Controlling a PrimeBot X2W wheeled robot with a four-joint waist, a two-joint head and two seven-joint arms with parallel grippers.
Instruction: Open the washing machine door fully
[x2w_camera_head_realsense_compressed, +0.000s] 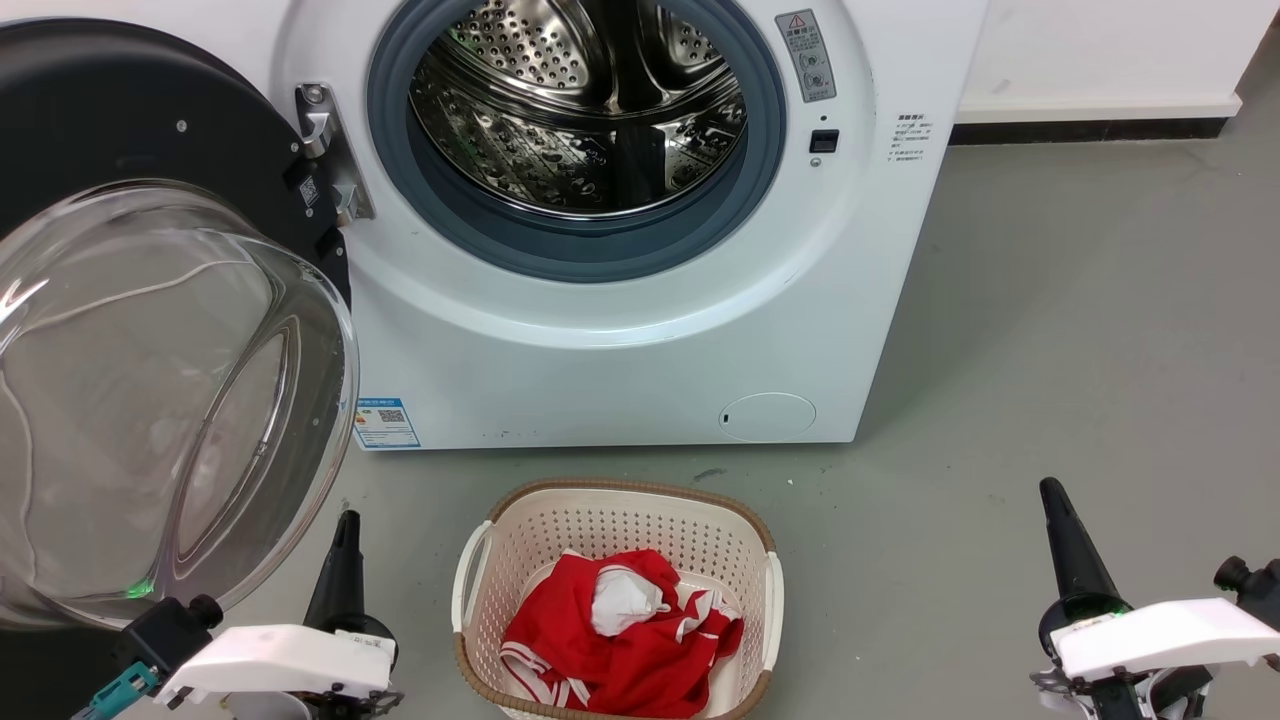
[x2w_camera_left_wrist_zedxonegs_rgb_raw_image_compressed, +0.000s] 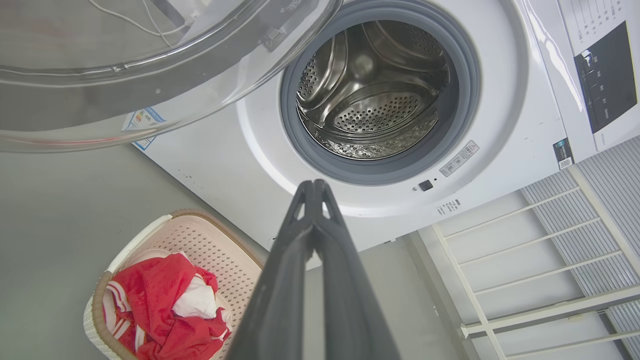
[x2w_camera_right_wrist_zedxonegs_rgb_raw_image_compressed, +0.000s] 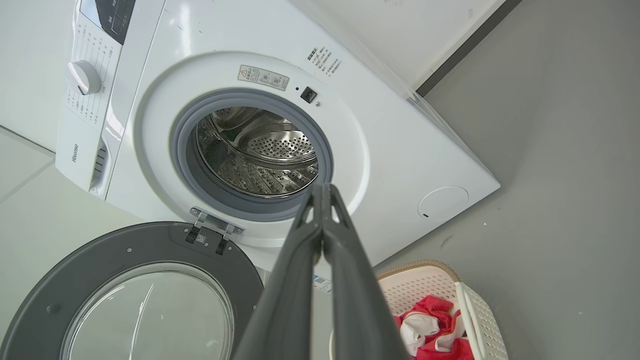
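Observation:
The white washing machine (x2w_camera_head_realsense_compressed: 620, 340) stands straight ahead with its steel drum (x2w_camera_head_realsense_compressed: 580, 110) exposed. Its door (x2w_camera_head_realsense_compressed: 150, 350), black-rimmed with a bulging clear glass bowl, is swung wide to the left on its metal hinge (x2w_camera_head_realsense_compressed: 325, 150). The same door (x2w_camera_right_wrist_zedxonegs_rgb_raw_image_compressed: 130, 295) lies at the lower left of the right wrist view and the door (x2w_camera_left_wrist_zedxonegs_rgb_raw_image_compressed: 125, 75) crosses the top left of the left wrist view. My left gripper (x2w_camera_head_realsense_compressed: 345, 530) hangs low just below the glass bowl, fingers shut, holding nothing. My right gripper (x2w_camera_head_realsense_compressed: 1055, 500) rests far right above the floor, shut and empty.
A beige laundry basket (x2w_camera_head_realsense_compressed: 480, 560) with red and white clothes (x2w_camera_head_realsense_compressed: 620, 630) sits on the grey floor in front of the machine, between my arms. A white wall and dark baseboard (x2w_camera_head_realsense_compressed: 1090, 130) run behind on the right. A white rack (x2w_camera_left_wrist_zedxonegs_rgb_raw_image_compressed: 530, 270) stands beside the machine.

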